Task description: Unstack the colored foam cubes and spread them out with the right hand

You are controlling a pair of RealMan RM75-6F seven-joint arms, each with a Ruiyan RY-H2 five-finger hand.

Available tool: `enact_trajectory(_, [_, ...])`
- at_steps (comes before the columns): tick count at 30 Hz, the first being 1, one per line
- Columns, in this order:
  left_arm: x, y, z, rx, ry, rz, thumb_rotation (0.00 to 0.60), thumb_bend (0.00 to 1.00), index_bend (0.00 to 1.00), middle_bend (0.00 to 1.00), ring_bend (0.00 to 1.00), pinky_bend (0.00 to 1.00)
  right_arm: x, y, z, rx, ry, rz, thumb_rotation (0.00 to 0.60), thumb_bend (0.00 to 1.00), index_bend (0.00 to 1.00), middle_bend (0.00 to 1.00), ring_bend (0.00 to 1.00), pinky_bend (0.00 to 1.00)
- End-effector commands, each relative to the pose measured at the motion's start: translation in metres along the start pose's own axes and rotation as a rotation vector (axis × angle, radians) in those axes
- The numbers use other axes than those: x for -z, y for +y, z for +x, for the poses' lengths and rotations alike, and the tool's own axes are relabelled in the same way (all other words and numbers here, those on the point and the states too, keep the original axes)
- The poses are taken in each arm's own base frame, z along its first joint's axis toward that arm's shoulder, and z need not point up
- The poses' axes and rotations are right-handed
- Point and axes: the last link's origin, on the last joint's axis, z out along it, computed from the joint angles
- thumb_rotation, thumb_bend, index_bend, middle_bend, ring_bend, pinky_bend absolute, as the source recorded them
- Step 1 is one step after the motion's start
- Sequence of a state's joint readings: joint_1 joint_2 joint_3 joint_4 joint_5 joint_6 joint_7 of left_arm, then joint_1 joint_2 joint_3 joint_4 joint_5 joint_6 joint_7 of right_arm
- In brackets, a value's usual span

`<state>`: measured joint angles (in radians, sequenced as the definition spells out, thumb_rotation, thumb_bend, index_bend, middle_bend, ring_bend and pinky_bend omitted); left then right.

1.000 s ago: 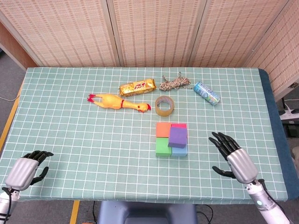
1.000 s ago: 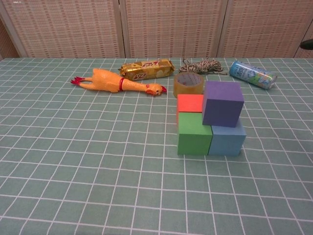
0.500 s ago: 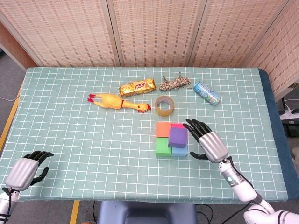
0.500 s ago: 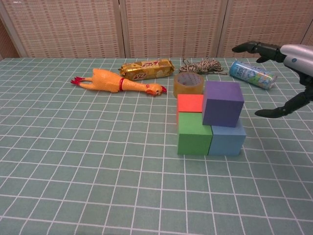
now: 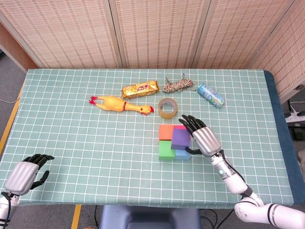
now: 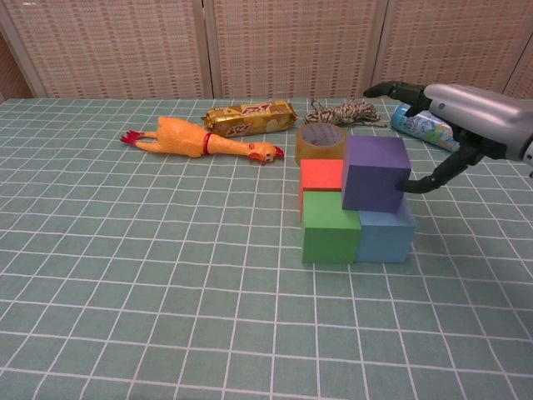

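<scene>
On green checked tablecloth, woven screens behind, right hand spread at purple cube

Near the middle of the table four foam cubes sit packed together, and a fifth, the top cube, rests on the right-hand ones. The right hand is just beside the top cube's right side, thumb at its near corner. Behind the cubes lies the tape roll; left of that the rubber chicken. Toward the far edge lie the snack bar, the twine bundle and, furthest right, the can. The left hand rests at the near left corner.
</scene>
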<state>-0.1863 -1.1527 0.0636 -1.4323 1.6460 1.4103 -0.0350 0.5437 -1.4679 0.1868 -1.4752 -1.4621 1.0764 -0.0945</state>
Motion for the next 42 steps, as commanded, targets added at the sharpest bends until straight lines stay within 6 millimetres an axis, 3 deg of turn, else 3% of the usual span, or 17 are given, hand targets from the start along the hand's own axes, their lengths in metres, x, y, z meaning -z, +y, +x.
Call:
enact_trajectory(1, [0.000, -0.001, 0.001, 0.002, 0.001, 0.001, 0.600, 0.47, 0.31, 0.34, 0.30, 0.47, -0.006, -0.004, -0.002, -0.025, -0.017, 0.005, 0.600, 0.06, 0.00, 0.00, 0.00, 0.17])
enact_trajectory(9, [0.000, -0.001, 0.001, 0.007, 0.003, 0.001, 0.600, 0.47, 0.31, 0.34, 0.30, 0.47, -0.005, -0.010, -0.005, -0.046, -0.027, 0.027, 0.600, 0.06, 0.00, 0.00, 0.00, 0.18])
enact_trajectory(14, [0.000, 0.000, 0.000, 0.002, -0.001, -0.002, 0.600, 0.47, 0.31, 0.34, 0.30, 0.47, -0.011, -0.013, -0.013, -0.059, -0.047, 0.038, 0.600, 0.06, 0.02, 0.00, 0.00, 0.27])
enact_trajectory(20, [0.000, -0.001, 0.000, 0.004, -0.003, 0.000, 0.600, 0.46, 0.31, 0.34, 0.30, 0.47, -0.017, -0.013, -0.019, -0.061, -0.030, 0.051, 0.600, 0.06, 0.09, 0.10, 0.06, 0.32])
enact_trajectory(25, [0.001, -0.001, 0.001, 0.005, 0.003, -0.003, 0.600, 0.47, 0.31, 0.34, 0.30, 0.47, -0.017, -0.010, -0.021, -0.027, 0.041, 0.067, 0.600, 0.06, 0.17, 0.23, 0.19, 0.46])
enact_trajectory(29, [0.001, 0.000, 0.000, 0.003, 0.002, -0.003, 0.600, 0.47, 0.31, 0.34, 0.30, 0.47, -0.014, -0.007, -0.020, -0.021, 0.117, 0.081, 0.600, 0.10, 0.30, 0.41, 0.40, 0.64])
enact_trajectory(31, [0.000, 0.000, 0.000, 0.002, 0.000, -0.004, 0.600, 0.47, 0.31, 0.34, 0.30, 0.47, -0.012, -0.004, -0.018, -0.023, 0.140, 0.085, 0.600, 0.12, 0.36, 0.46, 0.46, 0.69])
enact_trajectory(38, [0.001, 0.000, 0.000, 0.004, -0.001, -0.004, 0.600, 0.47, 0.31, 0.34, 0.30, 0.47, 0.017, 0.015, 0.000, 0.045, 0.223, 0.068, 0.600, 0.13, 0.39, 0.48, 0.48, 0.72])
enact_trajectory(42, [0.001, 0.000, 0.000, 0.005, 0.000, -0.003, 0.600, 0.47, 0.31, 0.34, 0.30, 0.47, 0.043, 0.043, 0.006, 0.212, 0.171, -0.040, 0.600, 0.13, 0.39, 0.48, 0.48, 0.72])
